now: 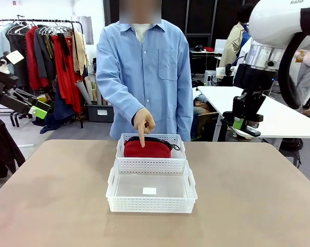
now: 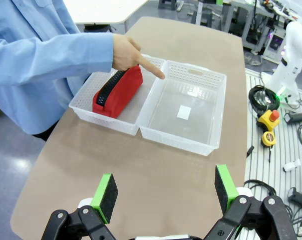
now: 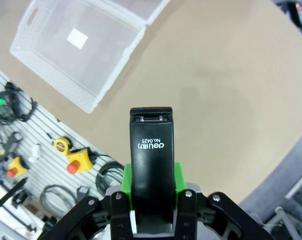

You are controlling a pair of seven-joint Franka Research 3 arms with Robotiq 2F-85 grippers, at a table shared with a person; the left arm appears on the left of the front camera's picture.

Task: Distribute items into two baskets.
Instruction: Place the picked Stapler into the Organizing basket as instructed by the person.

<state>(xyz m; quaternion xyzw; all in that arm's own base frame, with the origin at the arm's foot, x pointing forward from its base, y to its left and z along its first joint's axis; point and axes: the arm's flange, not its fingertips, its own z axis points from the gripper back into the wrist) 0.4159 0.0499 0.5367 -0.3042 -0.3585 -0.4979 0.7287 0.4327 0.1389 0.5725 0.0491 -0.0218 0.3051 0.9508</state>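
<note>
Holding stapler (image 3: 151,165): it is pinched between the right gripper (image 3: 152,192) pads, high above the table (image 3: 216,100).
Stapler is small, black, white print on top. Left gripper (image 2: 166,192) is spread wide; red pouch (image 2: 118,92) is seen ahead in the far basket (image 2: 88,107), labelled basket (image 2: 191,107) adjoining.

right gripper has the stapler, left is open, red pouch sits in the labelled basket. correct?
One error: the red pouch lies in the basket without a label, the one nearer the person, as the left wrist view shows. The labelled basket holds nothing. The rest stands: the right gripper is shut on the stapler and the left gripper is open.
</note>
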